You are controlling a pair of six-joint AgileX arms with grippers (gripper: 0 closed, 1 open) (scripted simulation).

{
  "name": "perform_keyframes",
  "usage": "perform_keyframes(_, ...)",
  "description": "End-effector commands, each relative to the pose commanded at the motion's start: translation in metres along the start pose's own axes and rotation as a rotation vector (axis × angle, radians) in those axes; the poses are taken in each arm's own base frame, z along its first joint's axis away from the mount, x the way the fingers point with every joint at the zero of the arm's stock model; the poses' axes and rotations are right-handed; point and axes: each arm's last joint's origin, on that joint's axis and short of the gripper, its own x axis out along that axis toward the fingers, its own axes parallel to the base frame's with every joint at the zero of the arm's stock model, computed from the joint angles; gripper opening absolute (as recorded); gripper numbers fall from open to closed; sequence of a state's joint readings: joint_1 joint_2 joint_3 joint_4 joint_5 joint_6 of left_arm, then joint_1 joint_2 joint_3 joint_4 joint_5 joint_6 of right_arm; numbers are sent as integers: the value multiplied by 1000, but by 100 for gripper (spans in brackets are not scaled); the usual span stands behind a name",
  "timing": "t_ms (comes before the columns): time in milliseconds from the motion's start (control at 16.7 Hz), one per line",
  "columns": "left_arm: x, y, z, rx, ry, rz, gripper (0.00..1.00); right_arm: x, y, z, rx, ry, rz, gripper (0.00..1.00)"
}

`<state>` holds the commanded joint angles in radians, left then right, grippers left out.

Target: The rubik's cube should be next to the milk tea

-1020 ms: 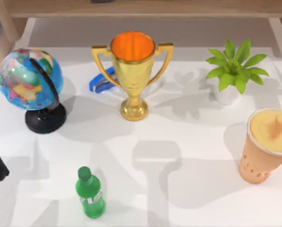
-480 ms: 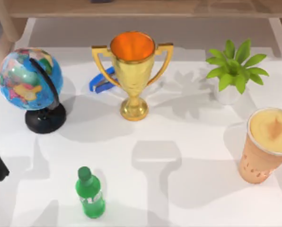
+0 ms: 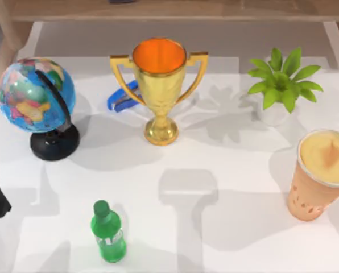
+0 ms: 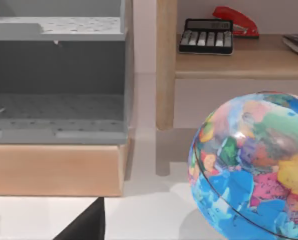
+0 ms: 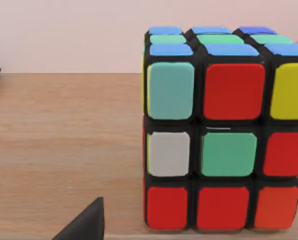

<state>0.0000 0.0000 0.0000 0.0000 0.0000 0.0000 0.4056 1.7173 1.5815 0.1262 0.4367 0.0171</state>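
Nothing on the table has shifted. Rubik's cube (image 5: 224, 130) sits on a wooden shelf, directly before the right gripper, whose finger state cannot be told; milk tea (image 3: 322, 173) stands at the table's right.

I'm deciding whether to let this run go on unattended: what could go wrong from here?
1. The rubik's cube sits on a wooden shelf, close in the right wrist view. A poor grasp might push it back or knock it off.
2. The milk tea stands open-topped at the table's right edge; setting the cube down beside it could tip or nudge it.
3. The potted plant stands just behind the cup and might snag the arm coming down.
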Motion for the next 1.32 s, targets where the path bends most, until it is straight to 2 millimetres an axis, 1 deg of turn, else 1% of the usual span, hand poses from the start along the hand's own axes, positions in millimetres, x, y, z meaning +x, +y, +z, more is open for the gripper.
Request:
perform_keyframes(60,0,0,0,0,0,0,100,1,0,0,0,0,0,100)
perform_keyframes(180,0,0,0,0,0,0,100,9,2,0,0,1,3,100)
perform_keyframes(480,0,0,0,0,0,0,100,46,3,2,2,-4,3,100)
perform_keyframes(600,0,0,0,0,0,0,100,57,3,1,1,-4,3,100)
perform_keyframes(660,0,0,0,0,0,0,100,60,2,1,1,-2,3,100)
perform_keyframes(900,0,0,0,0,0,0,100,60,2,1,1,-2,3,100)
perform_keyframes(1320,0,0,0,0,0,0,100,60,2,1,1,-2,3,47)
